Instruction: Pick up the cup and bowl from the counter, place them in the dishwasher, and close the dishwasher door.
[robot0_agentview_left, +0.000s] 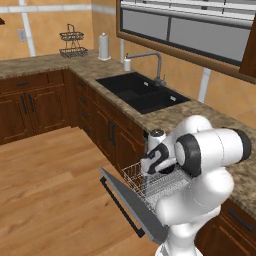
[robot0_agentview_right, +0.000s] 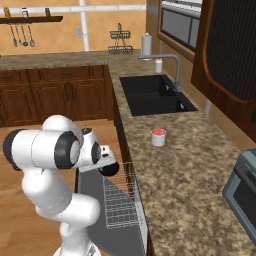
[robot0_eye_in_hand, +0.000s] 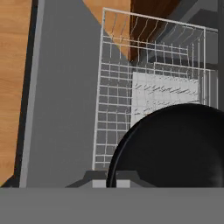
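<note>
No readable writing or brand marks anywhere I can make out. Dishwasher door (robot0_agentview_left: 131, 204) hangs dropped open w/ its black bar handle (robot0_agentview_left: 121, 207) at the outer edge, and the white wire rack (robot0_eye_in_hand: 148, 92) is pulled out over it; rack looks to have nothing set in it, just bare wire. The pincer (robot0_agentview_right: 107, 165) hovers over the rack's near end beside the counter (robot0_agentview_right: 175, 170) front, holding the bowl (robot0_eye_in_hand: 175, 146): in the hand view the glossy black bowl sits right at the fingertips above the rack, so it's gripped, fingers closed onto its rim, though exact finger gap can't be seen. Bowl itself holds nothing visible. Cup (robot0_agentview_right: 158, 137) stands upright on the counter, pink-red inside showing, near the black sink (robot0_agentview_right: 152, 93), well apart from the pincer. Paper-towel roll (robot0_agentview_left: 103, 46) and a wire basket stand (robot0_agentview_left: 73, 44) sit in the far corner. Grey microwave (robot0_agentview_right: 243, 187) at the counter's right end.
</note>
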